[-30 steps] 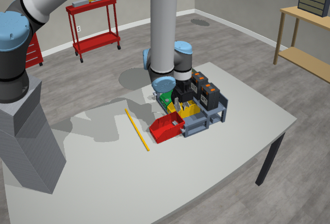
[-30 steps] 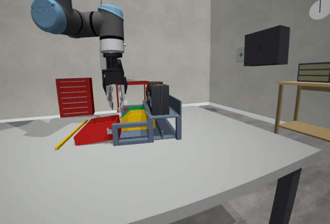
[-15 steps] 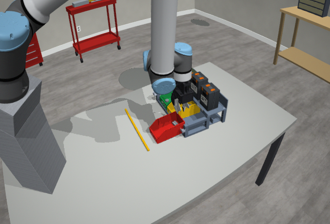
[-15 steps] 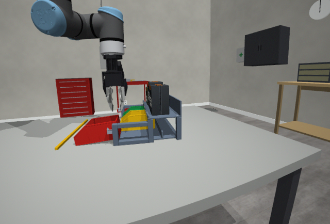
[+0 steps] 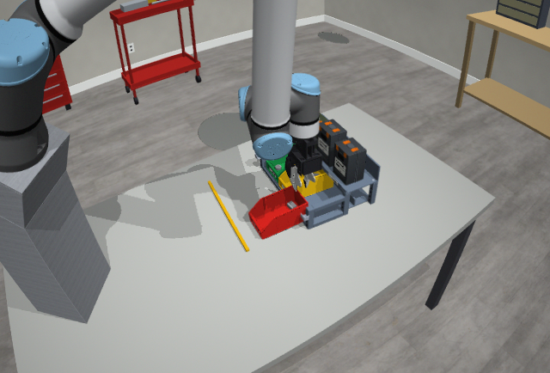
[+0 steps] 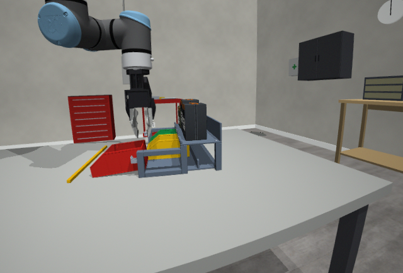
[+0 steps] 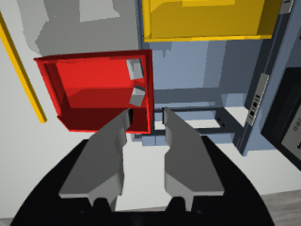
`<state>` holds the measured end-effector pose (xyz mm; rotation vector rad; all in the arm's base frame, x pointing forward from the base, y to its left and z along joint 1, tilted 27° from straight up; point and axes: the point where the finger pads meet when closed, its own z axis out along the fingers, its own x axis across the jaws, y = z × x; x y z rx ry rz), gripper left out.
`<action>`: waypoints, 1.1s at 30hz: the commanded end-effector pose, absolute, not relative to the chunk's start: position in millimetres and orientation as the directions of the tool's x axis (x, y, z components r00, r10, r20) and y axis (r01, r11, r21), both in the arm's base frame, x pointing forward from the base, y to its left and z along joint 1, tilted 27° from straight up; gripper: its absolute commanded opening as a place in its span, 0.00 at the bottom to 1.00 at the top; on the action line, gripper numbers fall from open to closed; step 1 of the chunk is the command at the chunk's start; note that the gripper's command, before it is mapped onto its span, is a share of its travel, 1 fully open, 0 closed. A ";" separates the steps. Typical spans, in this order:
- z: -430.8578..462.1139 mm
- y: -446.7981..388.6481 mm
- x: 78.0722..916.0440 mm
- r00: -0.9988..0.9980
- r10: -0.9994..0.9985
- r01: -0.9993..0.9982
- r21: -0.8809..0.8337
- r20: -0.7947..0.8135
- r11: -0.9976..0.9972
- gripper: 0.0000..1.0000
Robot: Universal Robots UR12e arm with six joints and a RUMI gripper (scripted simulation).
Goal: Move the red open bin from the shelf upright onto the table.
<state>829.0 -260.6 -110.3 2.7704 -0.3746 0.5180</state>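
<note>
one grey table (image 5: 363, 244) carries all the work items. on it stands a blue-grey shelf (image 5: 371, 168), stepped, with two black boxes (image 5: 350, 160) on its upper level and a yellow bin (image 5: 316, 185) and a green bin (image 5: 274, 167) side by side on the lower level. the arm (image 5: 274, 40) descends vertically over the shelf's near end.

the red open bin (image 5: 276, 214) sits on the table just beside the shelf's end frame, its back wall touching or nearly touching that frame; which of the two cannot be told. it stands upright, mouth facing up. its long axis runs away from the shelf, with the low scooped front pointing toward the yellow rod (image 5: 228, 216) and away from the rack. two small grey parts (image 7: 135, 82) lie inside against the back wall, one above the other in the wrist view.

the gripper (image 6: 141, 131) hangs fingers-down above the bin's back wall, clear of it. its fingers stand narrowly parted with nothing between them.

the yellow rod lies flat on the table, near the bin's open front, apart from it.
</note>
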 end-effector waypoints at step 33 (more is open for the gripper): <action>-129.9 -267.8 835.7 0.901 -0.197 -0.305 0.240 0.387 -0.922 0.20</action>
